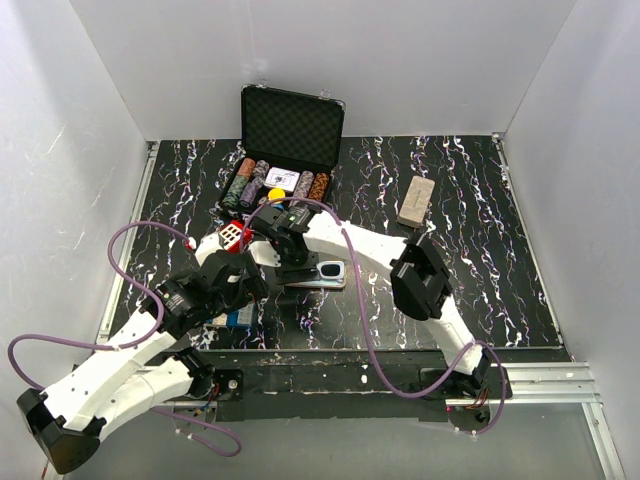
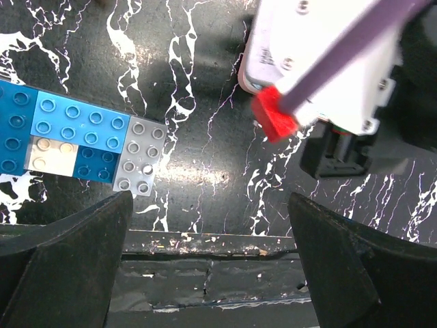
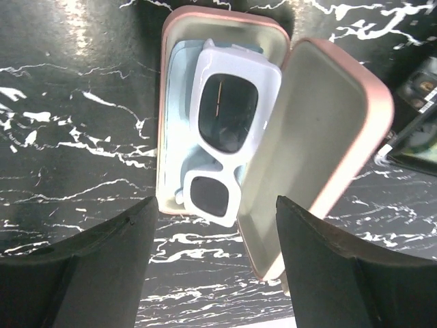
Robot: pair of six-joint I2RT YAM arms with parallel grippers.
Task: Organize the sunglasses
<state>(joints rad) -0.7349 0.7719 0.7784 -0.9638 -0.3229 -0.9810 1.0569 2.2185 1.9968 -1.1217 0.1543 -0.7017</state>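
Right jaws hang wide apart over the white sunglasses (image 3: 229,137), which sit in the open pink case (image 3: 328,157) on a blue cloth (image 3: 176,102), maybe poking over the rim a bit. Left jaws are apart too, gripping nothing, over the worktop (image 2: 205,89). So one pair's in, lid's not shut, and I can't spot a second pair.
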